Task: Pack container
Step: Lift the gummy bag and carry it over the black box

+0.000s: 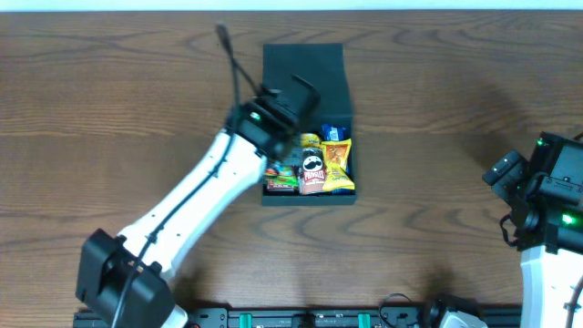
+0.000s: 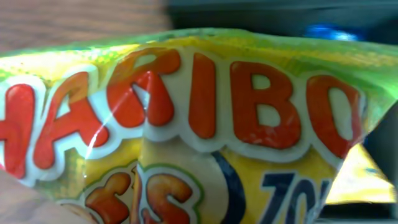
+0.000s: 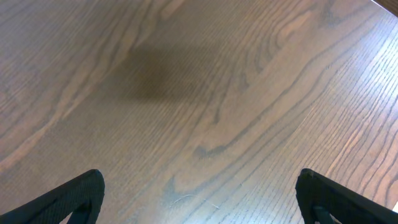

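Overhead, left-wrist and right-wrist views of the packing bench. The container, a dark square cardboard box, sits near the middle of the wooden table, its hinged lid folded open on the far side. Inside, the near part shows a Pringles can, a yellow-orange snack packet just beside it, a blue packet behind and a red-green packet partly covered by the left arm. The left gripper hangs over the box and hides its far-left part. Its wrist view is mostly filled by a yellow Haribo bag, cropped on every side but the top. No finger shows there, so it cannot be told whether the jaws hold the bag; they stand a little open. The right gripper hangs over bare table well to the right of the box, jaws spread wide with only the tips in frame and nothing between them.
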### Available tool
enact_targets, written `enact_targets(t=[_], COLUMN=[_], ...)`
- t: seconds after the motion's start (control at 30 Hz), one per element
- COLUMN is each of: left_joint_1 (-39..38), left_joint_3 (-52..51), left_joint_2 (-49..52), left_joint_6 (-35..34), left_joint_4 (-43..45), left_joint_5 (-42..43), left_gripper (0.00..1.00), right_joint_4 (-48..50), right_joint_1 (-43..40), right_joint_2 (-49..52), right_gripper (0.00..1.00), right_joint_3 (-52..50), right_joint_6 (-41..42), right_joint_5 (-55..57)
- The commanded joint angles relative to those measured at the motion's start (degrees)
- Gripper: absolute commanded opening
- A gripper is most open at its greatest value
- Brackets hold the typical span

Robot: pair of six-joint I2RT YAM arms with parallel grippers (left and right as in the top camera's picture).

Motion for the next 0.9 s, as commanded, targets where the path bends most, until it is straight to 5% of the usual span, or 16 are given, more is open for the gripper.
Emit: enact_targets(t=[0.0, 0.27, 0.47, 0.6, 0.87], left_joint_1=[-3.7, -5.0, -5.0, -5.0, -5.0], left_joint_3=[0.5, 0.5, 0.5, 0.5, 0.7], left_joint_2=[1.3, 7.1, 10.2, 10.1, 7.1], left_joint_6=[0.9, -2.8, -5.0, -6.4, -6.4], left_joint_4=[2.3, 3.6, 4.2, 4.7, 4.8], left_joint_5=[-1.6, -1.9, -2.4, -3.8, -4.0], left_gripper=[0.24, 0.25, 0.36, 0.69, 0.64], right_joint_4=[0.0, 0.0, 0.0, 0.0, 0.0], right_joint_1=[-0.5, -0.5, -0.5, -0.5, -0.5], right_joint_2=[-0.1, -0.1, -0.1, -0.1, -0.1], right_gripper=[0.99, 0.99, 0.99, 0.99, 0.99], right_joint_3=[-0.2, -0.2, -0.2, -0.2, -0.2], right_joint_6=[0.8, 0.8, 0.8, 0.8, 0.8], right_joint_5=[0.6, 0.6, 0.6, 0.6, 0.6])
